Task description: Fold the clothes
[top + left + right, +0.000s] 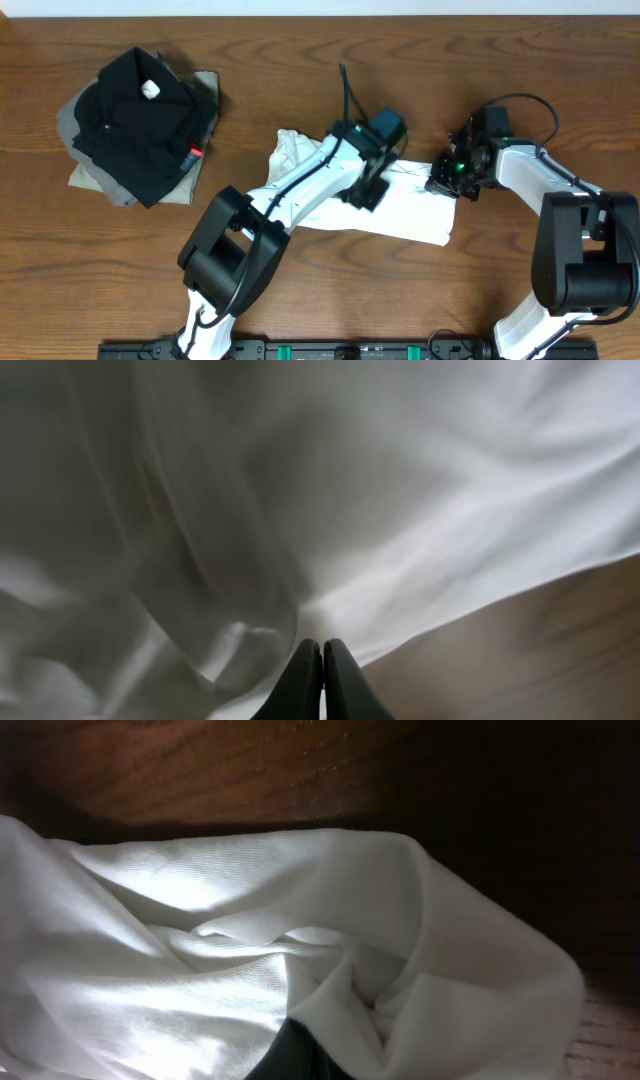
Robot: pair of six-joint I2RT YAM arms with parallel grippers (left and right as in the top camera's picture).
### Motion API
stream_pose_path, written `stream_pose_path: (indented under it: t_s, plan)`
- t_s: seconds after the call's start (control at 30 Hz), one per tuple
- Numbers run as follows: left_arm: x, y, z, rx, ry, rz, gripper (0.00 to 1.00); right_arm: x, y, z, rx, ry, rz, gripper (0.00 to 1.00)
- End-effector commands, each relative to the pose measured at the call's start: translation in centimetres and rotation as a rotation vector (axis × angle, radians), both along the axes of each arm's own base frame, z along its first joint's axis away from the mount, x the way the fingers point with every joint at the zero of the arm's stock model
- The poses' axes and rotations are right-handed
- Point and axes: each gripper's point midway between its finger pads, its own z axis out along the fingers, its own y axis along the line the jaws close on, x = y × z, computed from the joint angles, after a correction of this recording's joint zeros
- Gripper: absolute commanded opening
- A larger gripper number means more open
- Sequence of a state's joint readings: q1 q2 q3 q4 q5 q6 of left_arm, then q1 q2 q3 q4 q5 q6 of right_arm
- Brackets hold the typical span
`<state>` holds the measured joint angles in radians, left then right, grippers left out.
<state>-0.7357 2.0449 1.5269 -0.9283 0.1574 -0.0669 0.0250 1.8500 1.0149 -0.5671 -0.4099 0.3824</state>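
Two tools work on one white shirt [405,215], which lies crumpled and partly spread about the middle of the table [300,60], a little toward its right edge. The left tool [322,652] reaches over the middle of the shirt, toward its near edge; its fingers stand together, tips meeting, with no cloth drawn in to them, so it looks shut empty above the fabric. Beside those tips, bare wood shows just past the hem. The right tool [441,181] sits at the shirt's far right corner, low over the table; in its wrist view only a dark sliver of a finger shows at the bottom, and the cloth gathers in tight creases right against it, so it is closed on the shirt. The shirt's left part is bunched up and partly hidden under the left arm; its right part lies flatter. No print can be made out. Well apart, toward the far left corner, a black garment [140,125] with a small white tag [150,88] lies on top of a grey garment [88,175].
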Motion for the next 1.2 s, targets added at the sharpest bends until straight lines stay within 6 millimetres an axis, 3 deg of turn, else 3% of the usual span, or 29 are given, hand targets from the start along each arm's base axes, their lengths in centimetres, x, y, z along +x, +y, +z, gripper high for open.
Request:
stream_pose_path:
  t_s: [0.0, 0.3, 0.47, 0.57, 0.73, 0.83, 1.0, 1.17]
  plan:
    - [0.2, 2.7, -0.4, 0.083, -0.013, 0.003, 0.06, -0.9, -2.0, -1.9, -0.127, 0.042, -0.030, 0.02]
    - [2.5, 13.0, 0.6, 0.430, -0.078, 0.274, 0.06, -0.9, -2.0, -1.9, -0.127, 0.042, -0.030, 0.01]
    - [3.0, 15.5, 1.2, 0.444, -0.051, 0.344, 0.06, -0.9, -2.0, -1.9, -0.127, 0.042, -0.030, 0.01]
    - [2.9, 14.2, 2.3, 0.360, -0.047, 0.320, 0.06, -0.9, -2.0, -1.9, -0.127, 0.042, -0.029, 0.02]
    - [2.6, 6.8, 5.3, 0.012, -0.060, 0.160, 0.07, -0.9, -2.1, -1.9, -0.127, 0.041, -0.030, 0.02]
    - [2.6, 2.9, 6.1, -0.114, -0.110, 0.010, 0.07, -0.8, -2.1, -1.9, -0.127, 0.037, -0.031, 0.02]
    - [2.1, 0.2, 3.5, -0.123, -0.122, -0.122, 0.07, -0.7, -2.1, -1.9, -0.127, 0.032, -0.031, 0.02]
    - [1.3, 0.3, -0.9, -0.061, -0.040, -0.202, 0.06, -0.7, -2.1, -1.9, -0.127, 0.031, -0.031, 0.02]
